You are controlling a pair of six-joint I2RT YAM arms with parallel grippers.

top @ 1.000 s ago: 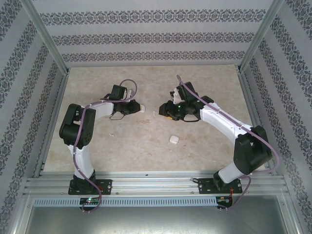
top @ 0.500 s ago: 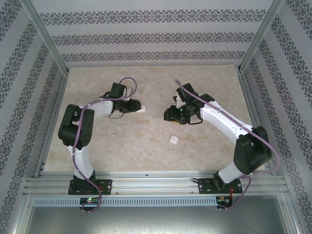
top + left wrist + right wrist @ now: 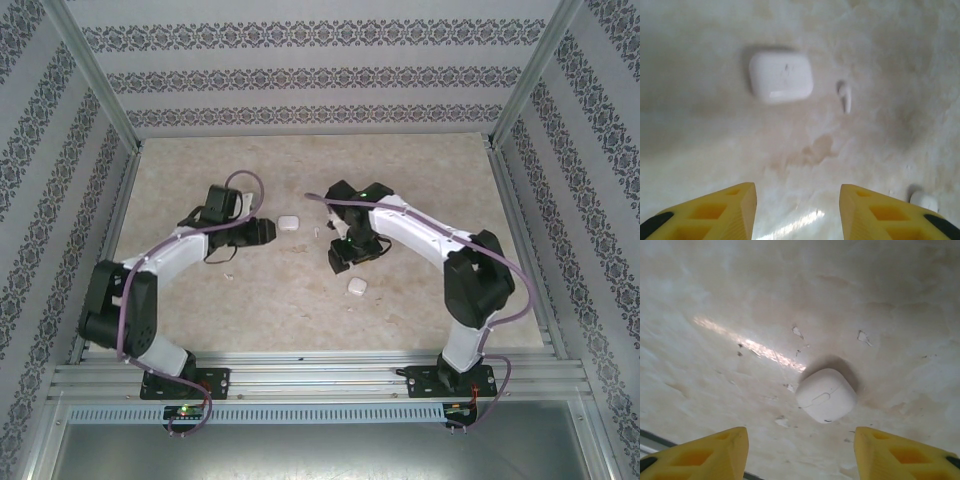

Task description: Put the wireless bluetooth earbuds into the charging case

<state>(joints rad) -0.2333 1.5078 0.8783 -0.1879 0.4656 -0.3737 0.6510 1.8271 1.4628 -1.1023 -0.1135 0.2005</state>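
Nearest the bases: 1 shut white case (image 3: 826,395) lies flat on the table (image 3: 420,170). The right gripper (image 3: 800,442) hovers over it, fingers apart, empty. Farther out, the left gripper (image 3: 796,200), also spread and empty, faces a 2nd case (image 3: 781,76), lid seemingly shut. 1 earbud (image 3: 845,96) lies just beside that case, not touching it. Likely step: lower the right gripper and grip the case beneath it. Centre on the case, descend straight, pinch gently, since it may skitter. A lid needs opening first.
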